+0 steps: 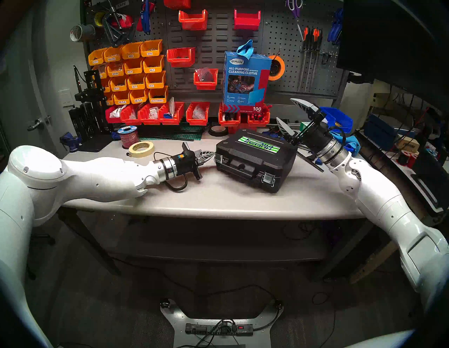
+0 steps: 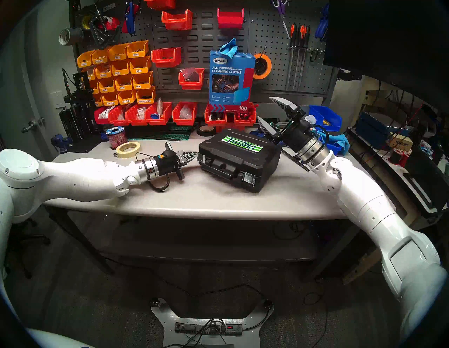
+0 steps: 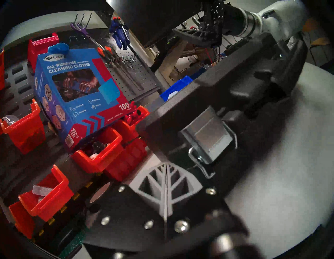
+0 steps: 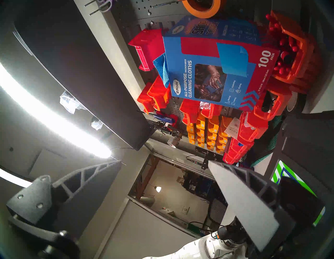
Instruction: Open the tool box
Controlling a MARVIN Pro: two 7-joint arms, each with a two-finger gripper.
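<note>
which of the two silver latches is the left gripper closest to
The latch at the tool box's left end; the left gripper tips nearly touch it, while the other latch sits farther right.

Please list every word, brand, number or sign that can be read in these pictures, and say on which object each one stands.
"HUEPAR": green-and-white sticker on the tool box, seen upside down.
"UiMade", "ALL-PURPOSE MICROFIBER CLEANING CLOTHS", "100 PACK": blue cleaning-cloths box.
"Polishing", "11 IN x 9 IN (28cm x 22.9cm)": same box, right wrist view.
"M2.5-5", "M3-4": labels on the yellow bins; the other labels are too small.
"TAPE": tag above the pegboard.
Small blurred words on a distant cardboard box at the right: unreadable.
</note>
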